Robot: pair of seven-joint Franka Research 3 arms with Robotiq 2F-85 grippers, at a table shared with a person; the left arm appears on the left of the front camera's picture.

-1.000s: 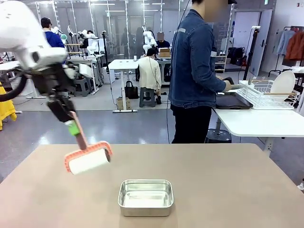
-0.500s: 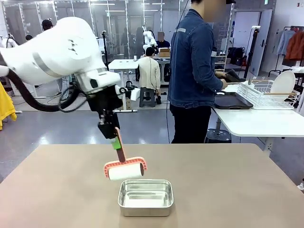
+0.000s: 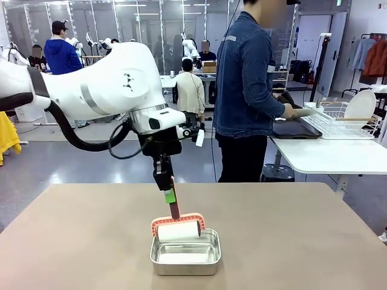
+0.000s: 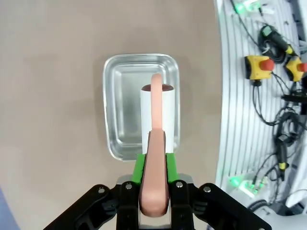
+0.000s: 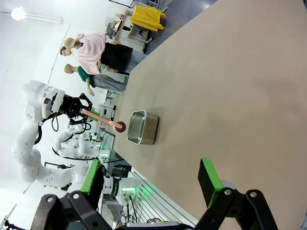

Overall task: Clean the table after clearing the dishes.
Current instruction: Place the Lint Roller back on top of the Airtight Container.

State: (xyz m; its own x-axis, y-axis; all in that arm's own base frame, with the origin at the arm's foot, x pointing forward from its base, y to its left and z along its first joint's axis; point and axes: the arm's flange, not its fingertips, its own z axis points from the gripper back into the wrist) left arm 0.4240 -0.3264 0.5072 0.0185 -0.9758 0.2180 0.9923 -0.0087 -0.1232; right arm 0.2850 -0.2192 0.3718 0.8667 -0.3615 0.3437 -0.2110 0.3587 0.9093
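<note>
Roller [image 3: 176,232] now hangs over the steel pan [image 3: 185,252] at lower centre, moved in from the left; our left hand [image 3: 170,196] clamps its handle, our right hand [image 5: 148,191] gapes apart; lowering it into the pan comes next, we judge.

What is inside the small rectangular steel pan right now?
The white roll of the pink-handled lint roller, held by the left gripper, hangs over the small rectangular steel pan. The pan floor beside the roll looks bare; the part beneath the roll is hidden.

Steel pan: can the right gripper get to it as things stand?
Probably not cleanly: the left gripper holds the lint roller right over the steel pan. The open right gripper sits back, bare table between.
</note>
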